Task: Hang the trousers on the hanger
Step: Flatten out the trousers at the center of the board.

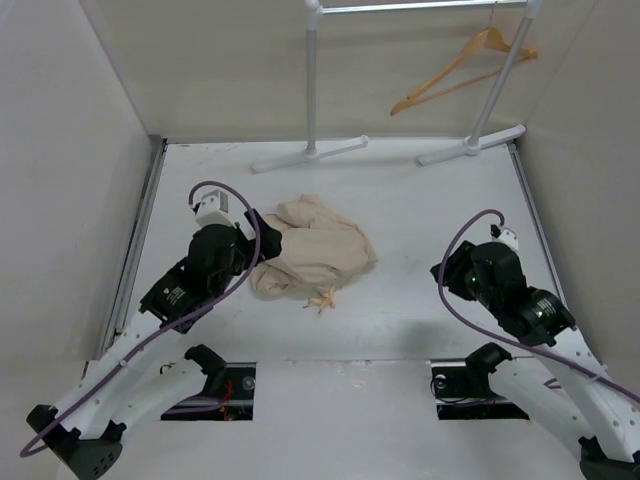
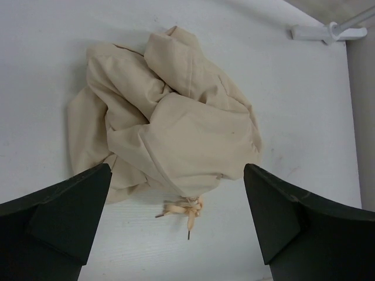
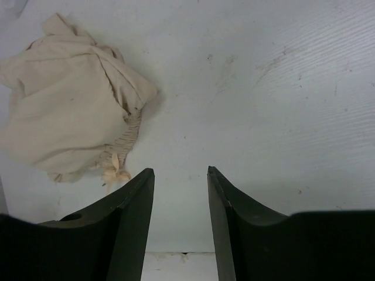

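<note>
The pale beige, soft cloth trousers point(image 1: 318, 255) lie crumpled in one wrinkled heap on the white table point(image 1: 430, 200), left of centre. The left gripper point(image 2: 177, 170) is just beside the heap and looks down on it, its dark fingers spread wide with nothing between them. The right gripper point(image 3: 180, 172) hovers over bare table, apart from the heap, its fingers parted by a narrower gap and also holding nothing. The light orange-tan wooden hanger point(image 1: 462, 68), triangular with a lower crossbar, hangs tilted from the white metal clothes rack point(image 1: 312, 90) at the far right, well apart from the garment.

The cloth looks light and limp. It will likely sag and unfold when lifted, and it is neither fragile nor slippery. The gathered waistband beside the knotted tan drawstring point(image 2: 186, 212), at the heap's near edge, seems the best place to pinch, since a thick fold there gives the fingers more to bite.

Counted: one pair of trousers, one hanger, one rack, two grippers
</note>
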You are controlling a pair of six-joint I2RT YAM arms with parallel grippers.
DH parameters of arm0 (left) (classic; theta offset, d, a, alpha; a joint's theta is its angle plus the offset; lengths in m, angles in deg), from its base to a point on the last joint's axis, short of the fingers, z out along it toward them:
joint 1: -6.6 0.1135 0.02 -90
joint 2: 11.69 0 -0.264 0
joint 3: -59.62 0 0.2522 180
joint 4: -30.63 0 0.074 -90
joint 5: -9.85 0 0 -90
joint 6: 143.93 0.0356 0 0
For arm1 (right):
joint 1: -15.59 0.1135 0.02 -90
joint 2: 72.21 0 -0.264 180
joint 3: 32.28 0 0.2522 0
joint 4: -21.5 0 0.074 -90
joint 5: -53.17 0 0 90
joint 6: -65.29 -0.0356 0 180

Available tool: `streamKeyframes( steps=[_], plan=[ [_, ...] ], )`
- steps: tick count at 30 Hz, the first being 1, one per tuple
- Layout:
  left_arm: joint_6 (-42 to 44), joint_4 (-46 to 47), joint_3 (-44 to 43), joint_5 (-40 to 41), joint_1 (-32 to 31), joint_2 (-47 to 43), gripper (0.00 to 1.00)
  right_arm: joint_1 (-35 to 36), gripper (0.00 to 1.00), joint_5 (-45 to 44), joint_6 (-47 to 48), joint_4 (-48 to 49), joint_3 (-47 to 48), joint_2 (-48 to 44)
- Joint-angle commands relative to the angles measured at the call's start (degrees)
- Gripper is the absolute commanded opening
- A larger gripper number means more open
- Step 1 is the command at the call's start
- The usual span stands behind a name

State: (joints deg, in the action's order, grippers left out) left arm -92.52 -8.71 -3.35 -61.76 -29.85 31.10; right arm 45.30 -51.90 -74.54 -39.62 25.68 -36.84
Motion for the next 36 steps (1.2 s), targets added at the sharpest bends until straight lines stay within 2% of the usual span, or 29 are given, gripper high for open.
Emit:
streamKeyframes(
  steps=[1,3,5,7,9,10,12,13,14,15,17,18,19,20,21,23,25,26,28,29,31,32,36],
  plan=[
    [-1.4,4.0,-0.7,-4.1,2.2,-1.9,1.0,-1.2,0.49,-0.6,3.0,0.9,3.3,1.1],
    [-1.1,7.4,-0.4,-5.6,3.0,-2.7,1.0,-1.4,0.49,-0.6,4.3,1.6,3.7,1.3],
    [-1.0,10.7,0.7,-5.6,3.3,-3.2,1.0,-1.5,0.43,0.2,4.7,2.3,3.8,0.8],
    [-3.2,14.9,2.7,-1.9,3.4,-4.8,1.0,-1.5,0.32,2.0,5.6,3.2,3.5,0.1],
    [-6.4,13.6,1.6,2.4,3.2,-5.3,1.0,-2.2,0.17,3.9,6.8,3.4,3.4,-0.1],
    [-7.3,11.7,0.4,4.0,3.2,-4.7,1.0,-2.3,0.16,4.2,6.9,3.4,3.5,-0.1],
    [-10.6,5.0,-4.6,5.2,4.2,-1.5,1.0,-2.7,0.08,6.9,7.4,3.6,3.7,0.0],
    [-7.4,4.1,-7.3,2.5,5.5,1.7,0.85,-2.6,0.07,8.0,7.5,4.5,3.2,-0.3],
    [-5.6,4.2,-8.1,1.2,6.2,2.9,0.66,-2.5,0.07,8.7,7.4,5.0,2.6,-0.5],
    [-3.1,3.7,-9.3,-1.1,7.7,5.7,0.39,-2.4,0.07,9.7,7.0,6.1,1.8,-0.7],
    [-1.1,0.5,-11.5,-5.0,10.1,10.5,0.24,-3.0,0.12,11.9,6.9,9.2,-0.2,-0.1],
    [0.0,-2.6,-12.7,-7.6,12.9,15.2,0.15,-3.2,0.2,14.1,6.8,11.9,-1.8,1.3],
    [0.0,-3.3,-12.1,-8.6,14.5,18.5,0.09,-3.7,0.31,16.7,6.6,16.2,-3.6,3.9],
    [-0.1,-2.9,-11.5,-8.6,14.8,19.5,0.07,-3.7,0.38,18.1,6.4,19.5,-4.6,5.7],
    [-0.1,-1.8,-10.6,-8.3,15.0,20.2,0.06,-3.8,0.42,18.9,6.3,22.0,-5.4,6.9],
    [-0.2,3.2,-7.2,-6.6,15.0,20.1,0.06,-4.2,0.58,21.2,5.4,32.9,-8.1,13.9],
    [-0.4,6.0,-6.0,-5.8,15.1,19.7,0.08,-4.4,0.63,21.8,5.2,37.7,-8.6,18.5],
    [0.0,6.4,-6.4,-6.0,15.1,20.5,0.14,-4.4,0.65,21.8,4.9,42.6,-8.6,23.7],
    [1.1,7.2,-6.6,-5.6,14.8,20.7,0.27,-4.3,0.66,22.1,4.6,45.9,-7.6,28.7],
    [1.5,8.3,-6.3,-5.8,14.7,20.7,0.4,-4.1,0.67,22.0,4.7,48.3,-6.9,33.4],
    [1.6,9.0,-5.8,-6.0,14.7,20.7,0.49,-3.7,0.68,21.8,4.7,50.8,-6.5,37.7],
    [1.6,9.5,-5.3,-6.3,14.7,21.0,0.57,-3.5,0.68,22.1,4.2,53.7,-6.7,41.7],
    [1.5,9.7,-4.8,-6.7,14.3,21.9,0.61,-3.6,0.62,24.7,-0.3,63.0,-8.3,49.6]
  ],
)
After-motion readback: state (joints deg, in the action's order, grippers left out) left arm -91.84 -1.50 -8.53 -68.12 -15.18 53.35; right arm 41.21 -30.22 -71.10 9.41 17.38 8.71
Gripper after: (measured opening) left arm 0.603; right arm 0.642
